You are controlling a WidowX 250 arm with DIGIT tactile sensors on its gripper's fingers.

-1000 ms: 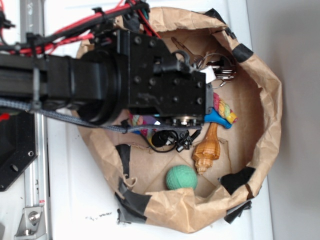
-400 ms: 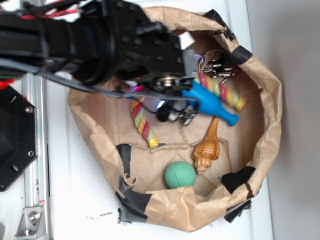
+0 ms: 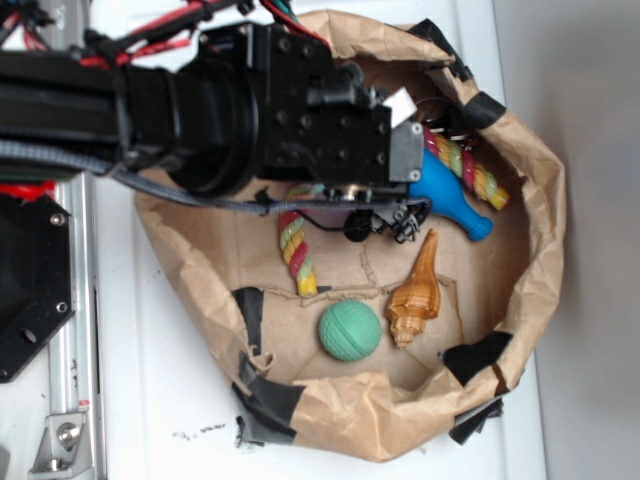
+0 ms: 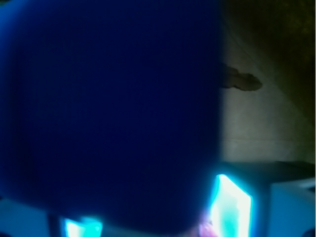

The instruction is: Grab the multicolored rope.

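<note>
A brown paper bag [image 3: 540,180] with a rolled-down, crumpled rim is seen from above, and everything lies inside its walls. Pieces of black tape [image 3: 262,400] are stuck along the rim. The big black arm [image 3: 200,110] is stretched in from the left and much of the upper half of the bag is covered by it, so little open room is left there. More bare paper floor is seen in the lower left part of the bag.

The multicolored rope [image 3: 296,250] is bent in an arch, and its middle is hidden under the arm. One end comes out below the arm and points down toward the lower rim, ending in a yellow tip. The other end [image 3: 478,178] comes out on the right and points down and to the right. A blue toy [image 3: 455,200] lies just beside that right end, pointing the same way.

The gripper [image 3: 385,215] is seen under the arm, between the two rope ends, but whether it is open or closed cannot be told. The wrist view is filled by a dark blue blur.

A green ball [image 3: 349,331] and a brown shell [image 3: 418,295] lie near the lower wall. Some metal keys [image 3: 450,115] are seen at the top right. The bag is set on a white table [image 3: 150,400]
</note>
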